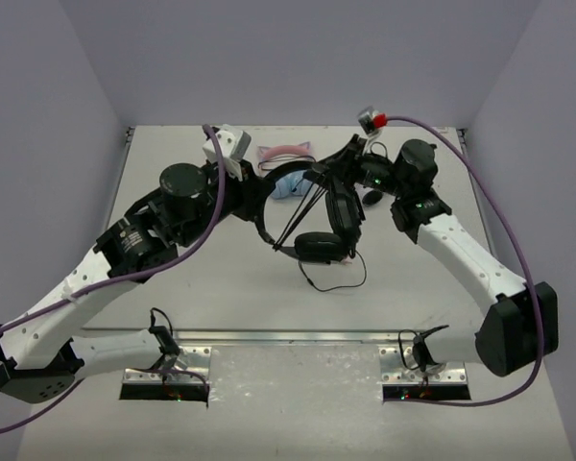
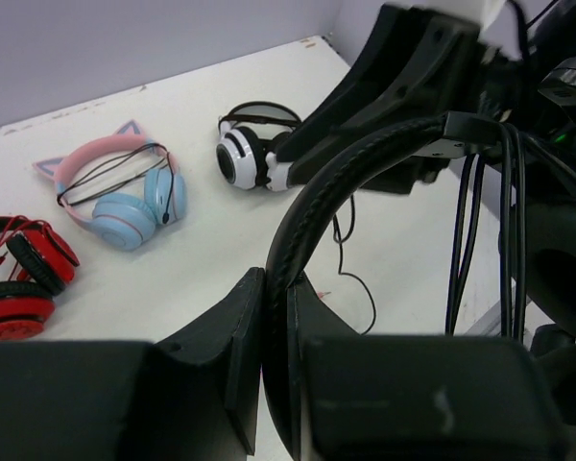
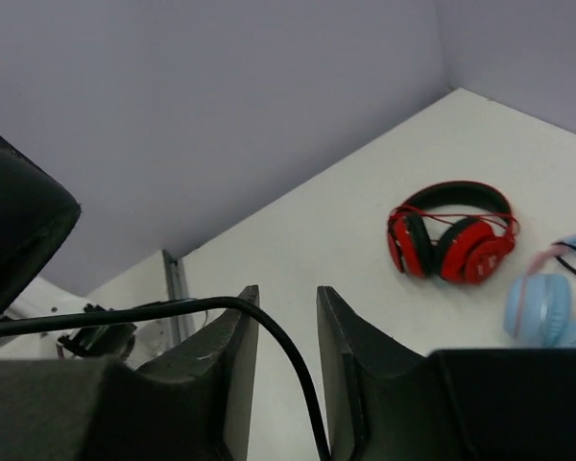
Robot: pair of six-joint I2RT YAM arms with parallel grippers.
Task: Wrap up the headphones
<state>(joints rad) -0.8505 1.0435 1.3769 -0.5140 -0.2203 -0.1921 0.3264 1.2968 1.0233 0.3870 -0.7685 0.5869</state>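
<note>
The all-black headphones [image 1: 319, 246] hang above the table between my two arms. My left gripper [image 1: 257, 199] is shut on their padded headband [image 2: 312, 206], which is pinched between the jaws in the left wrist view [image 2: 276, 288]. Several strands of thin black cable [image 2: 461, 240] run taut beside the headband, and a loose loop of cable [image 1: 341, 279] lies on the table below the lower ear cup. My right gripper [image 1: 338, 173] is open by the upper ear cup. In the right wrist view [image 3: 286, 303] the cable [image 3: 278, 336] passes loosely between the spread fingers.
A pink-and-blue cat-ear pair [image 2: 115, 187], a red-and-black pair [image 2: 14, 279] and a white-and-black pair [image 2: 245, 154] lie on the table towards the back wall. The red pair also shows in the right wrist view [image 3: 451, 230]. Walls close in the back and sides.
</note>
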